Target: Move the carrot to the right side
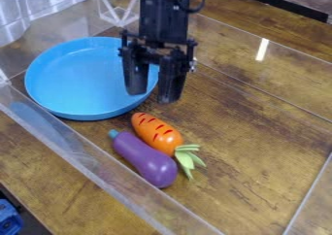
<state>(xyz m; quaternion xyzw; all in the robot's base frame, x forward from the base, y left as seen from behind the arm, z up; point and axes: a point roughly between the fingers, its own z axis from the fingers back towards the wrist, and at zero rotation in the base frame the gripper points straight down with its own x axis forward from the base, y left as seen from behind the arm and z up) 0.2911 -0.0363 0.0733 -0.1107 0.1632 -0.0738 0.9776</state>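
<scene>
The orange toy carrot (157, 130) with dark stripes and a green leafy top (189, 157) lies on the wooden table, its leaves pointing to the lower right. It rests against a purple toy eggplant (146, 159) just in front of it. My gripper (153, 87) hangs open directly above and behind the carrot, fingertips a short way above the carrot's blunt end. One finger (135, 76) is over the rim of the blue plate, the other (172, 82) over the table. The gripper holds nothing.
A blue plate (72, 79) lies at the left behind the carrot. The yellow lemon is hidden behind the gripper. Clear plastic walls (78, 151) border the table at the front left and back. Bare wood (259, 122) stretches to the right.
</scene>
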